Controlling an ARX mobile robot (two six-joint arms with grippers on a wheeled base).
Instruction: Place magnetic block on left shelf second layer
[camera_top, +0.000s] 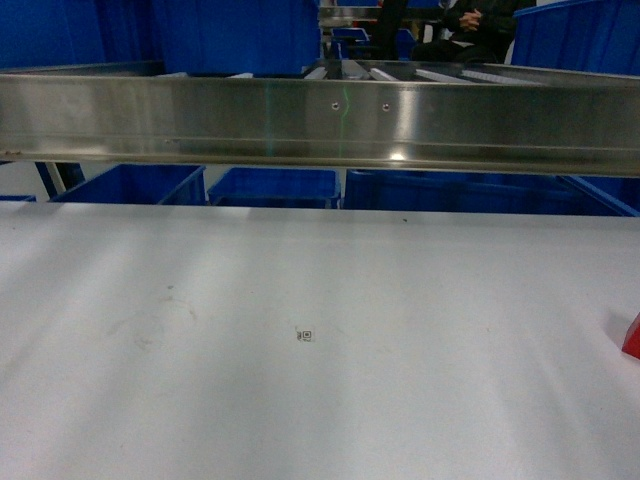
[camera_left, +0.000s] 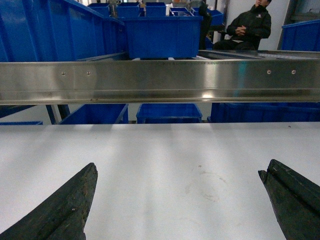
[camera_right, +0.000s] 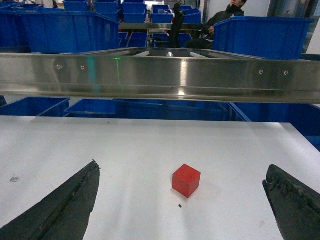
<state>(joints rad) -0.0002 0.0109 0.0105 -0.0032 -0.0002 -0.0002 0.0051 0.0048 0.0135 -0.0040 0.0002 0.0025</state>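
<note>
Magnetic block (camera_right: 186, 180) on table (camera_right: 150, 150) ahead of right gripper (camera_right: 182, 210), jaws wide; left gripper (camera_left: 177, 205) wide, holding nothing.

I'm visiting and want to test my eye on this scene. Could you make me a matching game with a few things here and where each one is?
Things:
1. red cube
2. steel rail
3. seated person
4. right gripper

Places or states:
A. far back, behind the blue tubs
B. on the white table, between two dark fingers
C. open, holding nothing
D. running across above the table's far edge

Pairs: 1-B, 2-D, 3-A, 4-C
</note>
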